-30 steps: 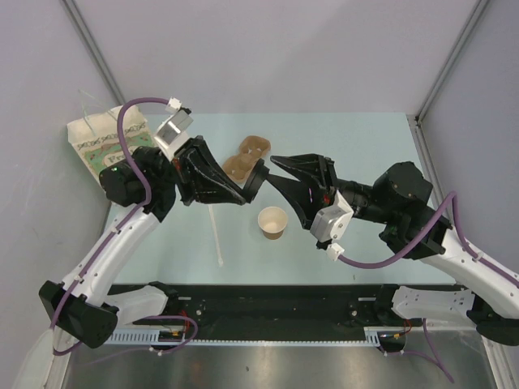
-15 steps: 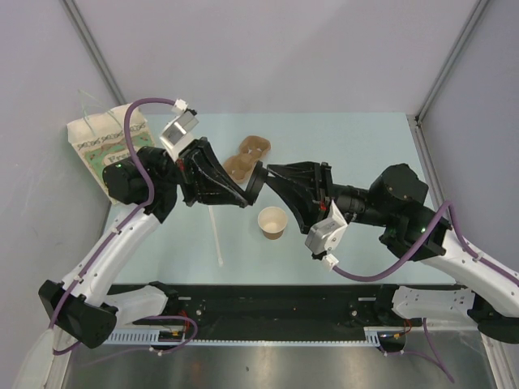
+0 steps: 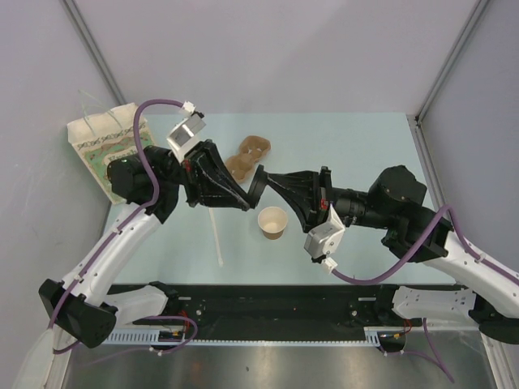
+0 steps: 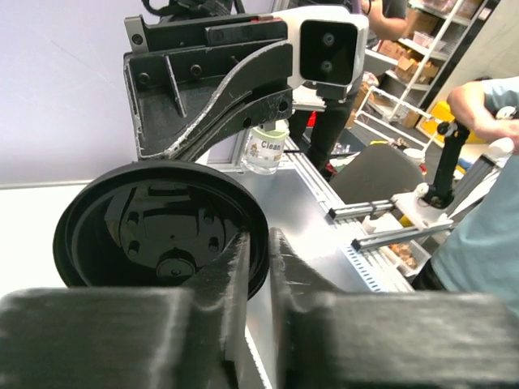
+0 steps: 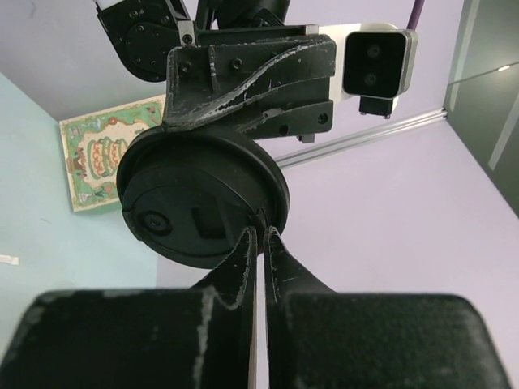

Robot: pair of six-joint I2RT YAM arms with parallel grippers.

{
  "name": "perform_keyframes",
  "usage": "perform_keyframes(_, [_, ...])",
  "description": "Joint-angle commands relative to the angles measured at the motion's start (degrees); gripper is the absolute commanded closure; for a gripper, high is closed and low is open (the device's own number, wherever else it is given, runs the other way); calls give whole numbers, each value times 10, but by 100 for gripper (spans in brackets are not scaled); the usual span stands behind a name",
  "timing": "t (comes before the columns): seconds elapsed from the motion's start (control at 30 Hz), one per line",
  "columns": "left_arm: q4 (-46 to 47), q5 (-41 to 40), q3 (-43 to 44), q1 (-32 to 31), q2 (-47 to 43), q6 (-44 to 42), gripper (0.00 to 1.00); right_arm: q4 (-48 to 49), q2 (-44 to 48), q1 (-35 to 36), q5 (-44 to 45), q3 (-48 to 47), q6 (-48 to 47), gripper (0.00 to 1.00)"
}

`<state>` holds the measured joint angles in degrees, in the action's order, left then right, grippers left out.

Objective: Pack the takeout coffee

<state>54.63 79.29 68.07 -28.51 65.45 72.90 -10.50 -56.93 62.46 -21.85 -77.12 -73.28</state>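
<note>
The black lid (image 3: 256, 184) hangs in the air between my two grippers, above and to the left of the open kraft paper cup (image 3: 272, 222), which stands on the table with its white inside showing. My left gripper (image 3: 246, 199) is starting to open around the lid's rim; in the left wrist view its fingers (image 4: 235, 267) straddle the edge of the lid (image 4: 154, 227), whose underside faces that camera. My right gripper (image 3: 264, 180) pinches the opposite rim, with the jaws almost together on the lid (image 5: 199, 198) in the right wrist view.
The brown two-hole cup carrier (image 3: 247, 156) lies behind the grippers. A white stir stick (image 3: 216, 233) lies to the left of the cup. A patterned paper bag (image 3: 109, 150) stands at the table's far left edge.
My right gripper has closed on the lid's rim. The right wrist has turned a little. The cup has not moved.
</note>
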Motion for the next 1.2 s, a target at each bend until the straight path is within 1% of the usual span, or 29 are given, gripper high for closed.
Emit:
perform_keyframes(0.0, [-94, 5, 4, -6, -5, -86, 56, 14, 5, -2, 15, 0, 45, 100])
perform_keyframes(0.07, [-109, -3, 2, 16, -8, -106, 34, 4, 6, -8, 35, 0, 70, 100])
perform_keyframes(0.1, [-109, -17, 0, 29, -10, -106, 14, 0, 7, -12, 42, 0, 80, 100])
perform_keyframes(0.13, [-108, -21, 0, 43, -11, -106, 10, -4, 8, -16, 49, 0, 92, 100])
perform_keyframes(0.17, [-106, -27, 0, 78, -10, -109, 7, -16, 8, -18, 58, 0, 104, 100])
perform_keyframes(0.2, [-103, -40, -2, 98, -13, -113, 3, -23, 8, -23, 79, 0, 125, 100])
perform_keyframes(0.23, [-103, -50, -4, 119, -15, -115, 3, -30, 5, -25, 94, 0, 138, 100])
perform_keyframes(0.27, [-103, -61, -7, 163, -19, -123, 2, -50, 4, -31, 115, 0, 152, 100])
perform_keyframes(0.3, [-108, -88, -16, 186, -28, -133, 1, -62, 1, -39, 122, -1, 183, 100])
perform_keyframes(0.33, [-118, -105, -21, 209, -36, -158, 0, -86, -9, -57, 125, 0, 199, 100])
perform_keyframes(0.37, [-165, -124, -27, 252, -50, -176, 0, -100, -15, -67, 126, -4, 213, 100])
perform_keyframes(0.4, [-204, -146, -25, 271, -56, -199, 0, -113, -23, -77, 129, -7, 243, 100])
perform_keyframes(0.43, [-254, -180, -19, 283, -61, -256, 0, -137, -43, -95, 131, -10, 258, 100])
perform_keyframes(0.47, [-362, -194, 7, 311, -63, -291, 0, -151, -55, -106, 128, -15, 275, 100])
perform_keyframes(0.5, [-419, -207, 25, 316, -60, -326, 0, -164, -69, -115, 127, -30, 291, 100])
perform_keyframes(0.53, [-482, -240, 47, 318, -54, -395, 1, -193, -96, -134, 126, -41, 324, 100])
perform_keyframes(0.57, [-609, -271, 92, 319, -42, -426, 0, -209, -112, -145, 124, -50, 341, 100])
perform_keyframes(0.6, [-669, -310, 114, 319, -35, -448, 0, -224, -126, -157, 117, -71, 355, 100])
perform_keyframes(0.63, [-714, -342, 131, 319, -27, -489, 1, -265, -140, -165, 110, -82, 375, 100])
perform_keyframes(0.67, [-781, -365, 161, 325, -15, -517, 1, -283, -172, -178, 103, -92, 384, 100])
perform_keyframes(0.7, [-805, -390, 166, 324, -11, -535, 1, -301, -187, -182, 100, -104, 395, 100])
perform_keyframes(0.77, [-822, -438, 146, 328, -21, -537, 1, -359, -240, -190, 97, -144, 420, 100])
perform_keyframes(0.83, [-813, -450, 112, 332, -34, -503, 0, -403, -273, -198, 83, -186, 436, 100])
perform_keyframes(0.87, [-798, -459, 74, 333, -50, -493, 0, -415, -288, -206, 78, -199, 451, 100])
perform_keyframes(0.93, [-788, -460, 37, 341, -64, -475, 0, -451, -331, -211, 69, -235, 466, 100])
perform_keyframes(0.97, [-784, -456, 3, 346, -73, -470, 1, -464, -347, -211, 69, -244, 475, 100])
perform_keyframes(1.0, [-778, -429, -14, 351, -77, -465, 1, -473, -371, -212, 70, -253, 481, 100])
perform_keyframes(1.03, [-773, -425, -55, 360, -85, -442, 0, -495, -392, -212, 72, -263, 489, 100])
perform_keyframes(1.17, [-763, -429, -101, 365, -102, -428, 0, -495, -424, -210, 105, -265, 491, 100])
